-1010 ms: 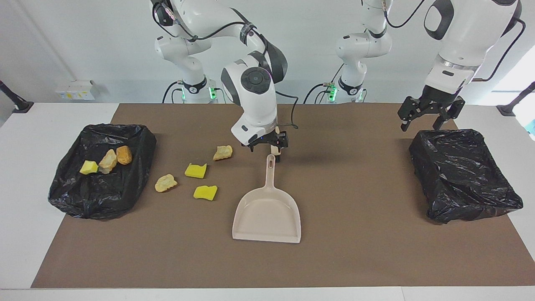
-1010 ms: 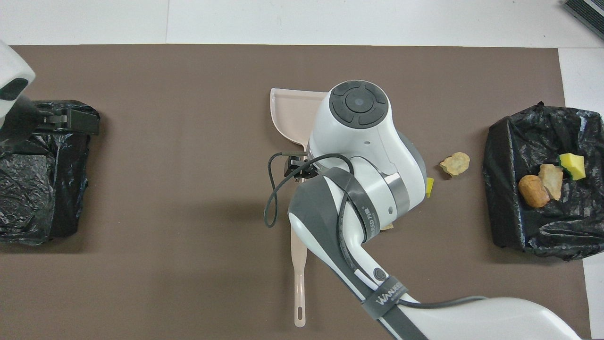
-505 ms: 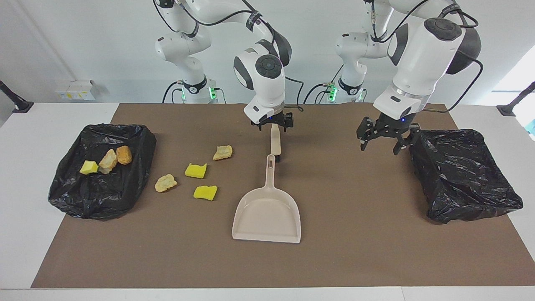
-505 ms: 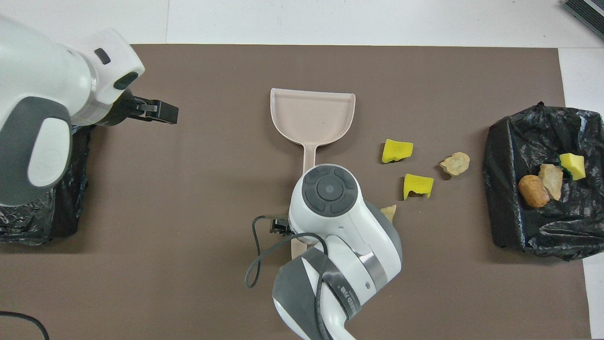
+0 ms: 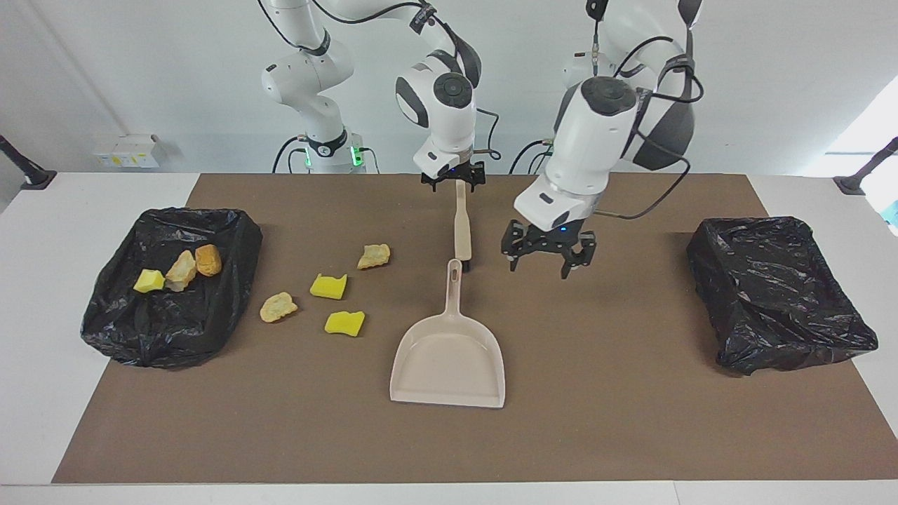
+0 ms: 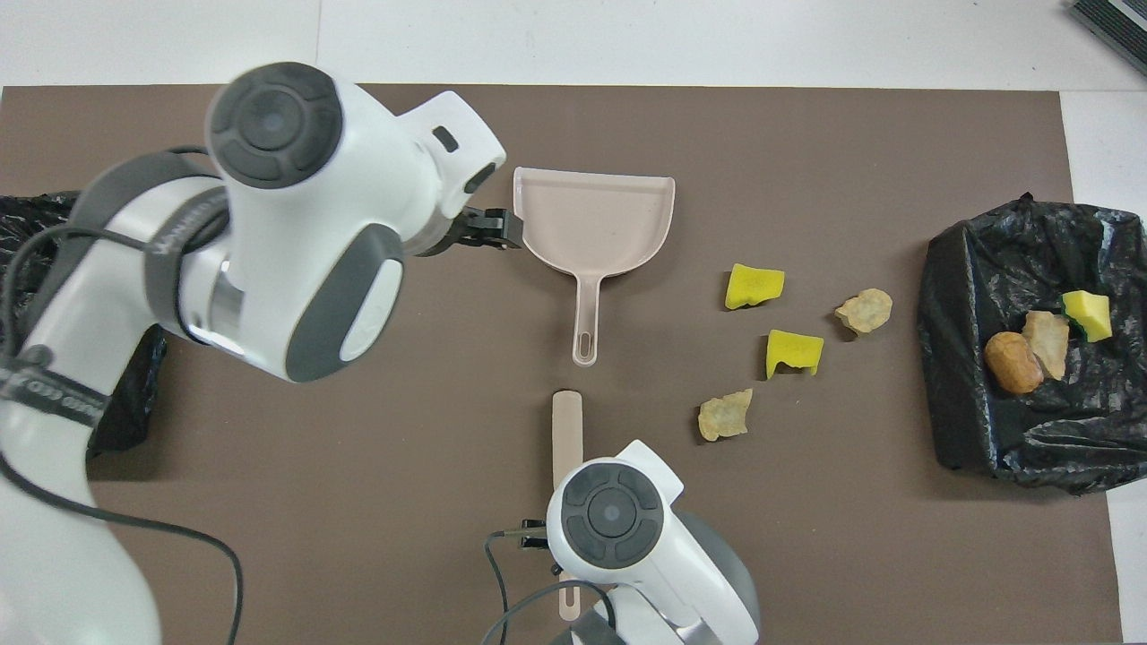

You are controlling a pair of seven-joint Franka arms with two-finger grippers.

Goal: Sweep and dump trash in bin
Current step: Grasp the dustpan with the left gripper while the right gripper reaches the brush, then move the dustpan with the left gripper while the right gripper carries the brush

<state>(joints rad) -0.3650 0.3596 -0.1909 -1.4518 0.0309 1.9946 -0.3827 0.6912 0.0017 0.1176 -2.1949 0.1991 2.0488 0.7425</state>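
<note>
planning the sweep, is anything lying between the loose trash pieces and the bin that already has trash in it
Nothing visible does. The four loose pieces, like the bread chunk closest to it, lie on bare mat beside the bin. The dustpan sits toward the table's middle, away from that gap.

**A:** What's on the white table [image 5: 42,280]?

**B:** A brown mat [image 5: 603,393] covers most of it, and the tools and loose trash lie on the mat, the bins only partly. Call twelve o'clock straight away from the robots, with the beige dustpan [image 5: 449,358] at the centre, handle pointing to six.

**A:** And around it?

**B:** The brush [image 5: 461,231] lies at six, in line with the handle, just apart from it. Loose trash lies between three and four: two yellow sponge bits [image 5: 329,286] and two bread chunks [image 5: 374,256]. A black-lined bin [image 5: 140,337] sits at three, a second bin [image 5: 779,294] at nine.
</note>
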